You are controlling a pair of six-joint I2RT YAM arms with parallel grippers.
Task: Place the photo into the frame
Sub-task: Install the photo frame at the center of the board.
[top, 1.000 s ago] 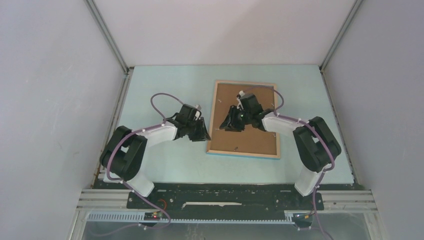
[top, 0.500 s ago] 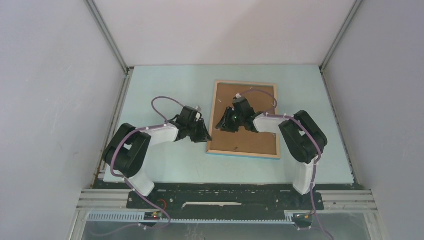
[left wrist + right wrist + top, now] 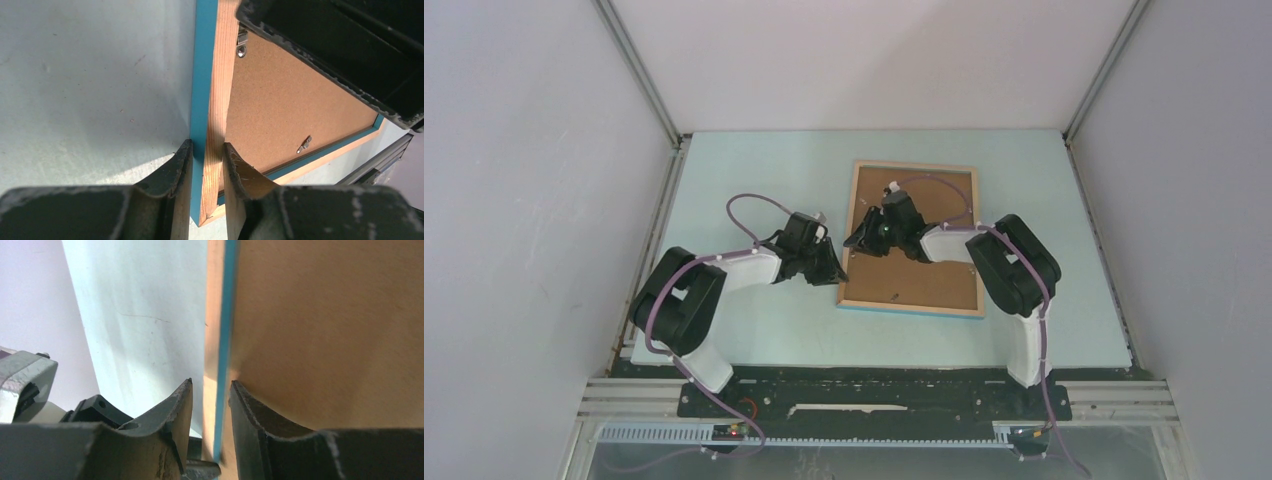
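Pale-blue table [image 3: 754,180], two claws on one rail. The left gripper [image 3: 206,156] clamps the left edge of the frame [image 3: 220,75], steadying it back-up at mid-table. The right gripper [image 3: 211,390] straddles that rail farther along, but I cannot tell whether it pinches. The backing board [image 3: 290,100] is seated and the photo is unseen, likely beneath it.

Your left gripper [image 3: 829,266] sits at the left edge of the frame [image 3: 912,306], close to its near corner, while your right gripper [image 3: 861,238] hangs over the same edge farther back. The frame lies back-up on the pale blue surface [image 3: 754,170], its brown backing board [image 3: 924,275] showing inside a light wood border.
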